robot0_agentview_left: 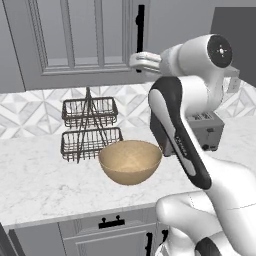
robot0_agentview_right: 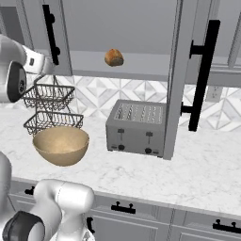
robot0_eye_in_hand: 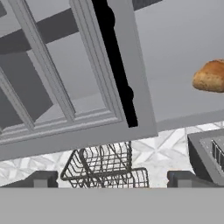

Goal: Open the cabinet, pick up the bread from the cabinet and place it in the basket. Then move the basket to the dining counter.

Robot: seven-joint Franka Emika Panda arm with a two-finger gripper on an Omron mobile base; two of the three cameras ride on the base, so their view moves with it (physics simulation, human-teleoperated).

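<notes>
The grey cabinet's right door [robot0_agentview_right: 175, 80] is swung out towards the camera, while its left door [robot0_agentview_right: 63, 37] looks closed. A small golden-brown bread [robot0_agentview_right: 114, 57] sits on the inner shelf and appears again as the bread [robot0_eye_in_hand: 210, 75] at the right edge of the hand view. My gripper [robot0_agentview_left: 134, 61] is open and empty, level with the bottom of the left door's black handle [robot0_agentview_left: 140, 30]. In the hand view the gripper [robot0_eye_in_hand: 111, 179] points at that door's lower edge. The tan basket [robot0_agentview_left: 130, 162] stands on the marble worktop below, empty.
A dark wire two-tier rack [robot0_agentview_left: 90, 130] stands just behind the basket. To its right, a grey toaster [robot0_agentview_right: 136, 127] sits under the open shelf. The open door's long handle [robot0_agentview_right: 202, 75] juts out over the worktop [robot0_agentview_right: 197, 174]. Grey drawers [robot0_agentview_left: 112, 232] run below.
</notes>
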